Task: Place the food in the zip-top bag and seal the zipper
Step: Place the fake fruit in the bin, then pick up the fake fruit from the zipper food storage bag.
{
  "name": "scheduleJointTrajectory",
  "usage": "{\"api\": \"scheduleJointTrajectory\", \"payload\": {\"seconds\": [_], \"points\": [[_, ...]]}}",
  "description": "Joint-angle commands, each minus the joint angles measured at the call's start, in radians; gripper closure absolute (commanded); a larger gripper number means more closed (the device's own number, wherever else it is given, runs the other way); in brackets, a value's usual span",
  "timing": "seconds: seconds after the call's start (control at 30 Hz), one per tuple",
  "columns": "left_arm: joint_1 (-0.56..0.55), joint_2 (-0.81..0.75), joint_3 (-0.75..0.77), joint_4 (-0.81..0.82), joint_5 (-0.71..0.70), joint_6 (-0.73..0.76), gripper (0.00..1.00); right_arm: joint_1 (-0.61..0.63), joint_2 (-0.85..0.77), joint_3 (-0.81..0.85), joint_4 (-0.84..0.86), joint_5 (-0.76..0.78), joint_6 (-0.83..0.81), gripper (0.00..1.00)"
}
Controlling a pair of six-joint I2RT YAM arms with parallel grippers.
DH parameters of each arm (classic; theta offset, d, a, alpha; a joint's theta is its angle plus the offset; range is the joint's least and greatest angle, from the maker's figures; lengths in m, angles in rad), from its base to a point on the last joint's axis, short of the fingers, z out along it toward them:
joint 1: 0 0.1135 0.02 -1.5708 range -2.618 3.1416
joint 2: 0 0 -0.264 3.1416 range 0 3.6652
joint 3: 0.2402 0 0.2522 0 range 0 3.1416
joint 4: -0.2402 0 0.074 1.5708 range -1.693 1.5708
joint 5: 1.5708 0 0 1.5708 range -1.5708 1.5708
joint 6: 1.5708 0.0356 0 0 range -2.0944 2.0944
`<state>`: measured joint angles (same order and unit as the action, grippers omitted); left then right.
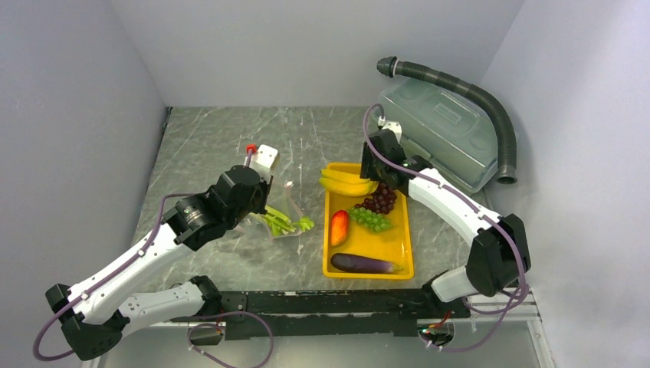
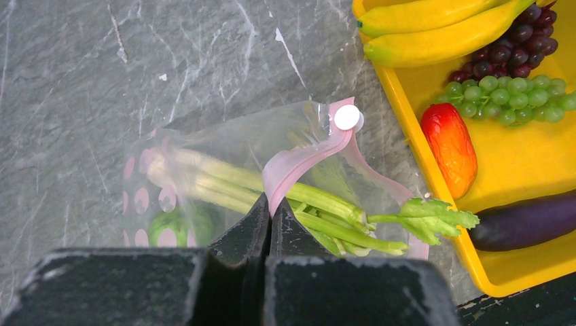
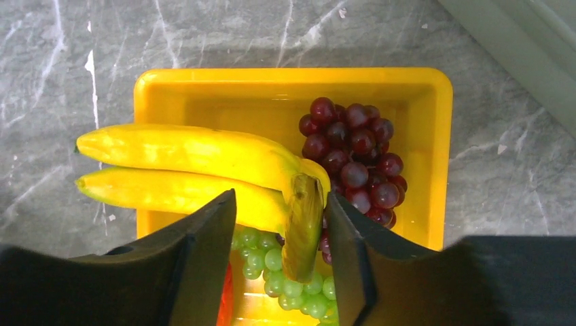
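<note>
Green stalks (image 2: 319, 204) lie in the bag (image 2: 224, 146), its pink strip (image 2: 306, 159) pinched by the left claw (image 2: 270, 207); the right claw (image 3: 280, 204) stands open around the bananas (image 3: 183, 153) on the tray (image 3: 421, 88).

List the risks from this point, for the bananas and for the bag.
1. The right gripper, jaws open, straddles the bananas only at their narrow stem end; gripped there, they may swing or slip.
2. The green stalks poke out of the zip-top bag, so they could block the zipper.
3. The left gripper pinches the zipper at one spot; the mouth may sag shut.
</note>
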<state>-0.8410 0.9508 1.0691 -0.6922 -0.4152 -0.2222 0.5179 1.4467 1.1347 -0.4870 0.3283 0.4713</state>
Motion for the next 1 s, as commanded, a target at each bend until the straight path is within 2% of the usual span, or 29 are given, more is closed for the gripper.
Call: {"api": "scheduleJointTrajectory", "payload": {"seconds": [0.0, 0.1, 0.37, 0.5, 0.63, 0.8, 0.97], "points": [[0.002, -0.007, 0.002, 0.048, 0.001, 0.018, 1.0, -0.001, -0.071, 0.015, 0.033, -0.022, -0.004, 0.43], [0.003, -0.004, 0.002, 0.049, -0.001, 0.017, 1.0, -0.001, -0.11, 0.011, 0.021, -0.032, -0.005, 0.38], [0.004, -0.001, -0.001, 0.048, -0.008, 0.019, 1.0, 0.002, -0.241, -0.014, -0.023, -0.144, -0.002, 0.34], [0.004, -0.001, 0.0, 0.049, -0.012, 0.019, 1.0, 0.019, -0.299, -0.072, -0.006, -0.251, 0.039, 0.34], [0.004, -0.001, -0.002, 0.049, -0.015, 0.02, 1.0, 0.087, -0.344, -0.146, 0.013, -0.275, 0.087, 0.35], [0.004, -0.007, -0.001, 0.049, -0.018, 0.019, 1.0, 0.186, -0.332, -0.232, 0.04, -0.25, 0.145, 0.36], [0.004, -0.01, -0.003, 0.049, -0.019, 0.019, 1.0, 0.217, -0.28, -0.31, 0.099, -0.25, 0.192, 0.36]]}}
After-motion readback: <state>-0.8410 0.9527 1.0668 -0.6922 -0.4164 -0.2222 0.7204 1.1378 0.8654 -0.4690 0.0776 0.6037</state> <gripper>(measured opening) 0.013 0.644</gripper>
